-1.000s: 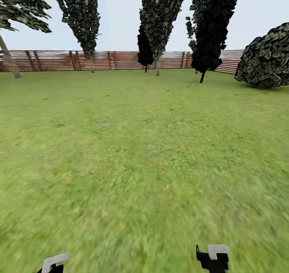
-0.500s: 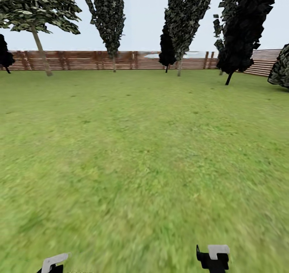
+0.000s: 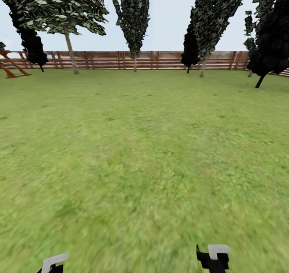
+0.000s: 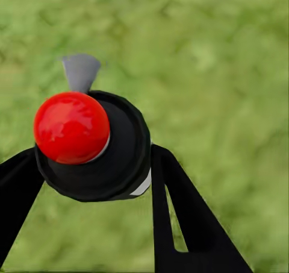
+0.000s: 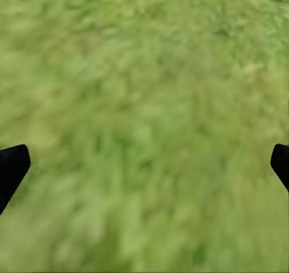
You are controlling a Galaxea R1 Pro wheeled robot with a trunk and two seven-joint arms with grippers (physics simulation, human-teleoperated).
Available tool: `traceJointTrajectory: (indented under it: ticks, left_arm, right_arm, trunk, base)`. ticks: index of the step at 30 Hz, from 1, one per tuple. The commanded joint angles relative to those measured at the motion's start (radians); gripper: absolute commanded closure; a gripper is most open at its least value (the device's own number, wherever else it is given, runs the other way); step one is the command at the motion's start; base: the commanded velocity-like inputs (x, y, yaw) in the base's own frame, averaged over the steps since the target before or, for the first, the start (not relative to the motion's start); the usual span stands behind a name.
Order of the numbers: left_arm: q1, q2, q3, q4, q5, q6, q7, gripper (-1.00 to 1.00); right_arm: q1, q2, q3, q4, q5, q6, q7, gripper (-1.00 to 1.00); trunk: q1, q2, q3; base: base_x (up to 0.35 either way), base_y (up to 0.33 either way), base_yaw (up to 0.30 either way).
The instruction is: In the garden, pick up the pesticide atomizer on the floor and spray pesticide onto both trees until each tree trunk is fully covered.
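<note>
1. Left wrist view: my left gripper (image 4: 90, 182) is clamped around the pesticide atomizer (image 4: 90, 143), its red knob and grey nozzle above blurred grass (image 4: 217, 56), so the pickup looks done.
2. My right gripper (image 5: 144, 164) is spread wide with nothing between its tips.
3. Spraying is still ahead, I judge: no pale specks show, and a tree (image 3: 68, 44) with a pale trunk stands far off by the wooden fence (image 3: 160, 60).
4. Against the earlier head view, the whole scene has slid rightward: that is the camera turning left. A red-brown frame (image 3: 12, 66) now appears at the left edge.
</note>
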Motion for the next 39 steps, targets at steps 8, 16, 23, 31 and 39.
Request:
traceJointTrajectory:
  ticks: [8, 16, 23, 31, 39]
  left_arm:
    - [0.000, -0.001, -0.001, 0.000, 0.000, -0.001, 0.000, 1.00]
    - [0.000, -0.001, -0.001, 0.000, 0.000, -0.001, 0.000, 1.00]
    - [0.000, -0.001, -0.001, 0.000, 0.000, 0.000, 0.000, 1.00]
    - [0.000, 0.000, -0.001, 0.000, -0.002, 0.000, -0.001, 1.00]
    - [0.000, -0.001, 0.000, 0.000, -0.001, 0.000, 0.000, 1.00]
  right_arm:
    - [0.000, 0.000, 0.000, 0.000, 0.000, 0.000, 0.001, -1.00]
    - [0.000, 0.000, 0.000, 0.000, 0.000, 0.000, 0.000, -1.00]
    - [0.000, 0.000, 0.000, 0.000, 0.000, 0.000, 0.000, -1.00]
    - [0.000, 0.000, 0.000, 0.000, 0.000, 0.000, 0.000, -1.00]
    - [0.000, 0.000, 0.000, 0.000, 0.000, 0.000, 0.000, -1.00]
  trunk:
    - [0.000, 0.000, 0.000]
    - [0.000, 0.000, 0.000]
    - [0.000, 0.000, 0.000]
    - [0.000, 0.000, 0.000]
    - [0.000, 0.000, 0.000]
  base:
    - [0.000, 0.305, 0.281]
    - [0.000, 0.268, 0.281]
    - [0.000, 0.018, 0.281]
    - [0.000, 0.000, 0.281]
    - [0.065, 0.000, 0.281]
